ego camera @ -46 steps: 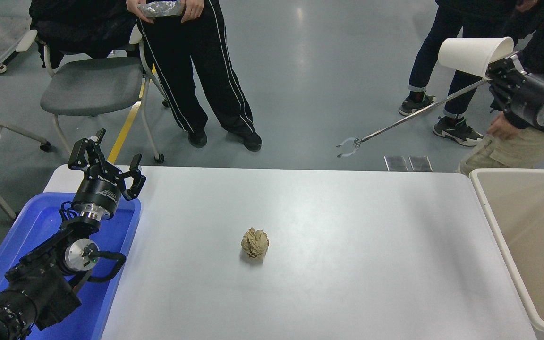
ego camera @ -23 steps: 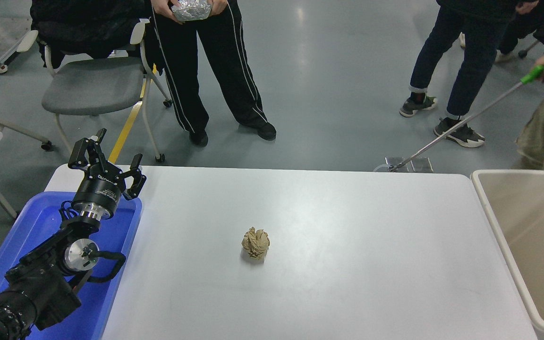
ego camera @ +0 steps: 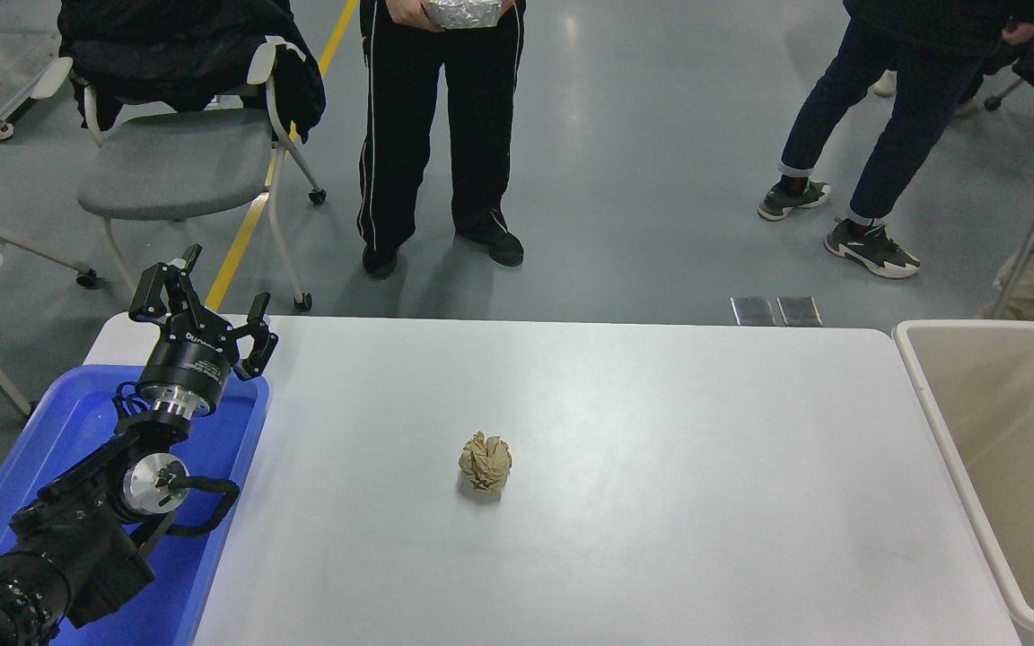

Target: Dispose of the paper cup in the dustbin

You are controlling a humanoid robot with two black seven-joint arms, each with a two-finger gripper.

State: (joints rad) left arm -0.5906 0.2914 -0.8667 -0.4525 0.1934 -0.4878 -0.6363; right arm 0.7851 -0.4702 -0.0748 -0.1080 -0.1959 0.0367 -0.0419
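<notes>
The beige dustbin stands at the table's right end, its thick rim along the table edge and its inside bare where it shows. The paper cup is out of view. My right arm and gripper are out of view too. My left gripper is parked at the lower left over the blue tray, open and empty.
A crumpled tan paper ball sits near the middle of the white table. A shallow blue tray lies at the left end under my left arm. People stand beyond the far edge. A grey chair stands at the far left.
My right arm, which held the paper cup high at the upper right one second ago, has left the picture with it. The person's grabber stick swung off to the right edge.
</notes>
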